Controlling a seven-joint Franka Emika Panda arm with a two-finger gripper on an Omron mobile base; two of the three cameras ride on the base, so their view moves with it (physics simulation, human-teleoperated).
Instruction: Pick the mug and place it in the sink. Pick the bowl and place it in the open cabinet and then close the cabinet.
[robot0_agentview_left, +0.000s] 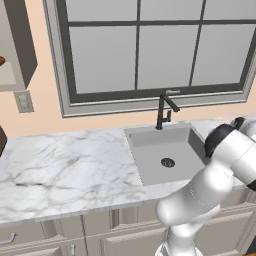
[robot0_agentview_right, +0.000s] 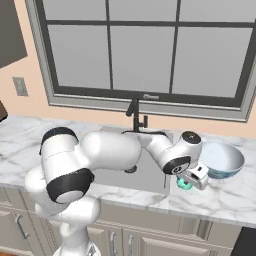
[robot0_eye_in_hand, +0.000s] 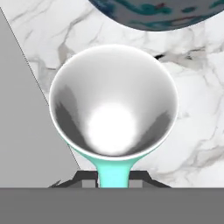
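The mug (robot0_eye_in_hand: 113, 105) is seen from above in the hand view, upright on the counter (robot0_eye_in_hand: 192, 127), with its white inside facing the camera. Its teal handle (robot0_eye_in_hand: 113, 173) points down toward the gripper (robot0_eye_in_hand: 113, 178), and the two dark fingers (robot0_eye_in_hand: 87, 177) are closed on this handle from both sides. In the right base view the mug (robot0_agentview_right: 185, 184) is seen as a small teal spot under the hand, on the marble just to the right of the sink (robot0_agentview_right: 150, 172).

The bowl (robot0_agentview_right: 220, 160) is placed just beside the mug, on its far right side, and is well wider than it. In the hand view its dark patterned outside (robot0_eye_in_hand: 162, 13) is seen at the top edge, very near to the rim of the mug; whether the two are touching cannot be told.

The sink (robot0_agentview_left: 167, 155) is set in the marble counter (robot0_agentview_left: 65, 170) under the window (robot0_agentview_left: 150, 45), with a round dark drain (robot0_agentview_left: 167, 162) in the middle and a black faucet (robot0_agentview_left: 165, 110) behind it. The arm (robot0_agentview_right: 110, 152) is stretched over the basin toward the right.

The cabinet (robot0_agentview_left: 15, 45) is seen on the wall at the upper left of the left base view, with its light shelf (robot0_agentview_left: 7, 75) visible. A wall outlet (robot0_agentview_left: 23, 102) is placed just under it.
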